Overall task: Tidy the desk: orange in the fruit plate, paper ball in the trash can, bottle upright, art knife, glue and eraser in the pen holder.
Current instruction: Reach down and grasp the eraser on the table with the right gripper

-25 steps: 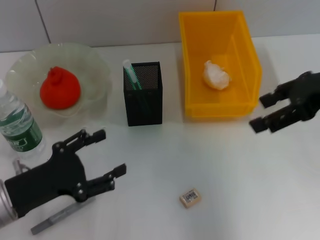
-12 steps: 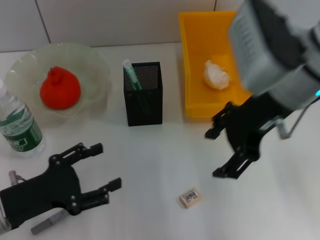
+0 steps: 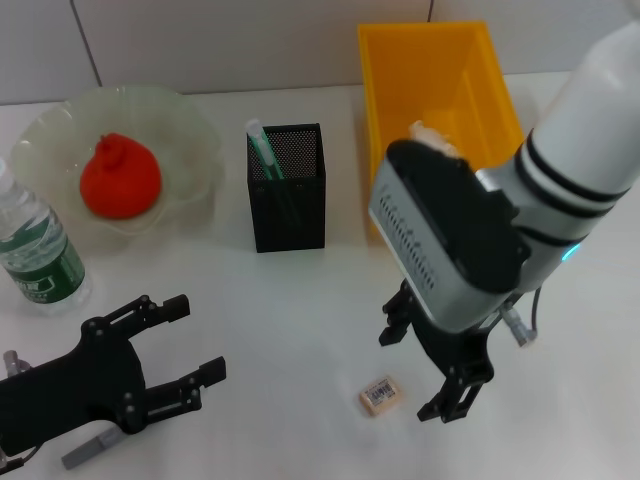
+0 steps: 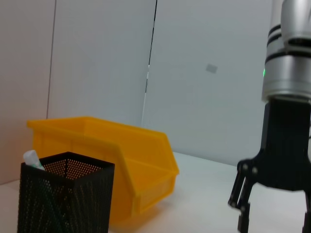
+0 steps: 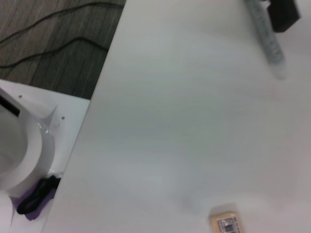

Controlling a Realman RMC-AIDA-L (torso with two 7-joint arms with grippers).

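Observation:
The orange (image 3: 120,180) lies in the pale green fruit plate (image 3: 195,125) at the back left. The bottle (image 3: 38,250) stands upright in front of the plate. The black mesh pen holder (image 3: 288,195) (image 4: 63,199) holds a white-and-green stick (image 3: 262,148). The yellow trash can (image 3: 470,70) (image 4: 121,160) holds the paper ball (image 3: 430,132), half hidden by my right arm. The eraser (image 3: 380,395) (image 5: 224,222) lies at the front centre. My right gripper (image 3: 415,372) (image 4: 274,221) is open just right of the eraser. My left gripper (image 3: 195,338) is open and empty at the front left, over the grey art knife (image 3: 92,448) (image 5: 266,34).
The table's front edge (image 5: 104,102) shows in the right wrist view, with floor and cables beyond it. A tiled wall (image 3: 250,40) runs behind the table. Bare table lies between the pen holder and the eraser.
My right arm has swung from beside the trash can to the front centre and come down next to the eraser. My left gripper has drawn back toward the front left.

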